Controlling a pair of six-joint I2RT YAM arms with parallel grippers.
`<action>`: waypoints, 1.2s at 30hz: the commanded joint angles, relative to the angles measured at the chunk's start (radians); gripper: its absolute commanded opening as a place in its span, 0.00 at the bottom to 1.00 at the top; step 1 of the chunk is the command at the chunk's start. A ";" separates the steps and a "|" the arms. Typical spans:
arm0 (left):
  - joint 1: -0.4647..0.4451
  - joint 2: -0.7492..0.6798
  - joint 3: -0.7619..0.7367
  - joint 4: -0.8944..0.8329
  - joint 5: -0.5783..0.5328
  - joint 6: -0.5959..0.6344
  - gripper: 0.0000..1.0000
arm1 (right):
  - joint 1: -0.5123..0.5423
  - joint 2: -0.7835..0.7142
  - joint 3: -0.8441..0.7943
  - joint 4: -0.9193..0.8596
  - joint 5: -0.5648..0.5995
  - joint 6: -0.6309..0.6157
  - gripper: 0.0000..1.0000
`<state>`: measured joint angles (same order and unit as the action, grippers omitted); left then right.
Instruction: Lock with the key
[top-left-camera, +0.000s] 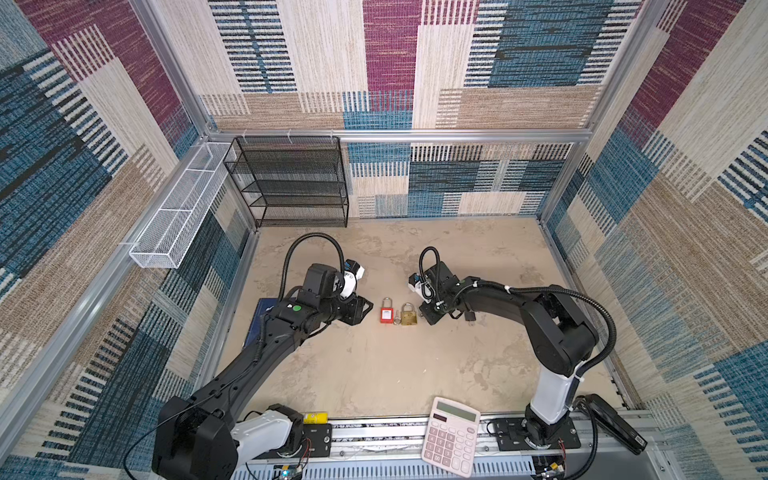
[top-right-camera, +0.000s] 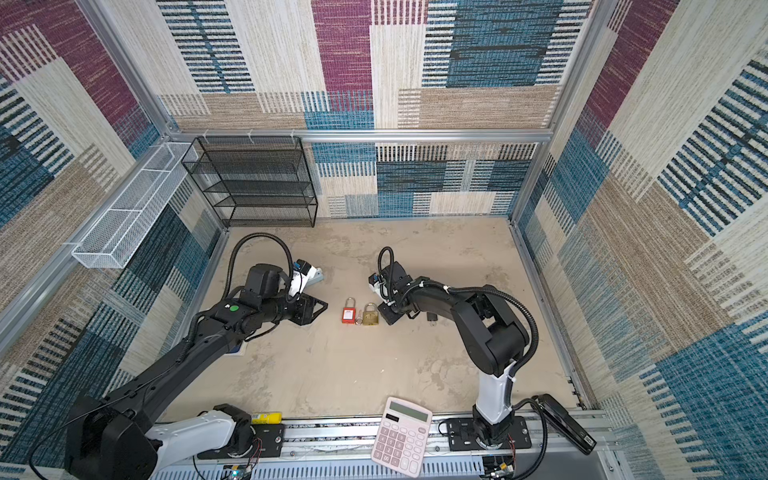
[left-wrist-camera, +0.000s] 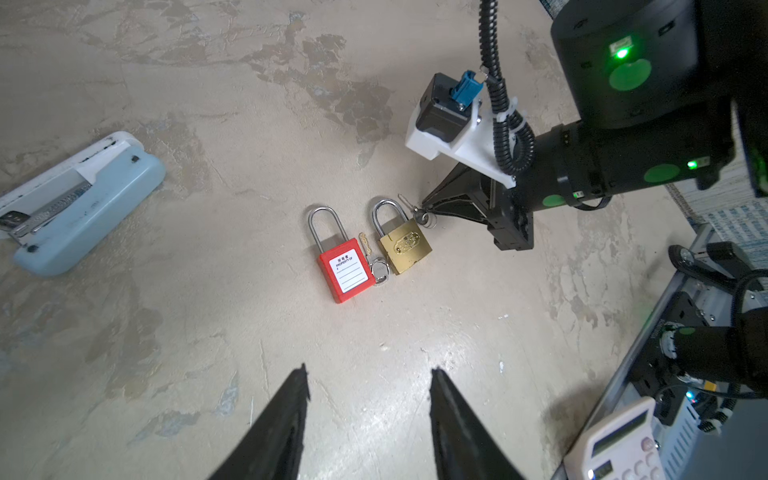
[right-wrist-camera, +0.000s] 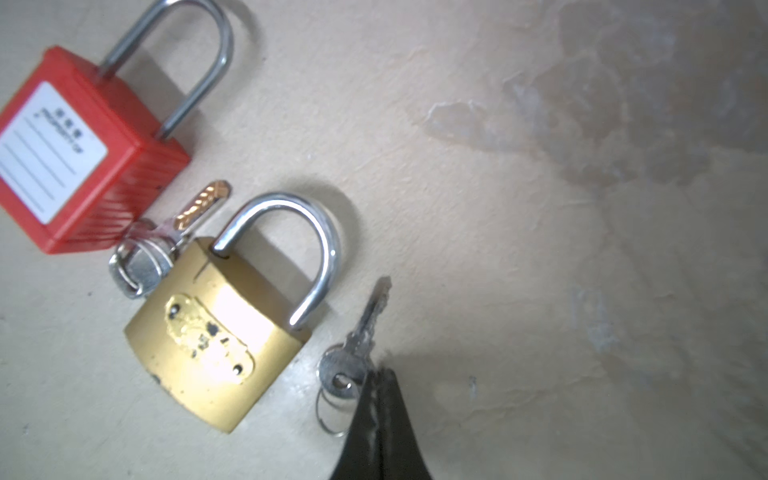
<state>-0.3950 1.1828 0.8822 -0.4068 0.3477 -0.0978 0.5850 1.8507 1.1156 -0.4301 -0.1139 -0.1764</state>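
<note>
- Brass padlock (top-left-camera: 409, 316) (right-wrist-camera: 216, 332) is lying flat in the middle of the beige mottled table (top-left-camera: 374, 374). A red padlock (top-left-camera: 386, 314) is sitting just beside it on the left arm's side, and both shackles are pointing toward the back wall.
- A silver key (right-wrist-camera: 357, 353) on a split ring is lying just beside the brass padlock on the right arm's side.
- I'm watching the right gripper (right-wrist-camera: 380, 374) resting at that key's head with its jaws pressed together. Whether any metal is nipped between them I cannot tell.
- The left gripper (left-wrist-camera: 368, 399) is hovering near the red padlock, its fingers (left-wrist-camera: 291, 415) standing apart and holding nothing.
- A second key (right-wrist-camera: 145, 262), brass-coloured along the blade, is sitting wedged between the two padlock bodies and touching both.
- A pink calculator (top-left-camera: 451, 440) is lying across the front rail. A black mesh shelf (top-left-camera: 291, 183) and a white mesh basket (top-left-camera: 178, 212) are sitting at the back-left corner, well apart from the locks.
- The left wrist view is showing me most of a blue stapler (left-wrist-camera: 83, 203). In a top view the stapler (top-right-camera: 318, 276) is only peeking out behind the left wrist camera. The wrist views are also showing both keys clearly, which are too small to make out from above.
- I'm counting two padlocks, two keys, two grippers, one calculator, one stapler, one shelf and one basket.
</note>
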 joint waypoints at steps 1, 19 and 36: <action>0.001 0.006 0.007 0.018 0.017 -0.011 0.50 | 0.004 -0.002 -0.014 -0.111 -0.015 0.014 0.00; -0.002 0.020 0.000 0.066 0.070 -0.003 0.50 | -0.180 -0.336 -0.093 -0.061 0.096 0.304 0.41; -0.008 0.032 0.007 0.074 0.086 -0.020 0.50 | -0.287 -0.306 -0.247 -0.042 0.129 0.406 0.54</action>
<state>-0.4034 1.2152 0.8825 -0.3519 0.4240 -0.1047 0.2985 1.5303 0.8719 -0.4885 -0.0147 0.2123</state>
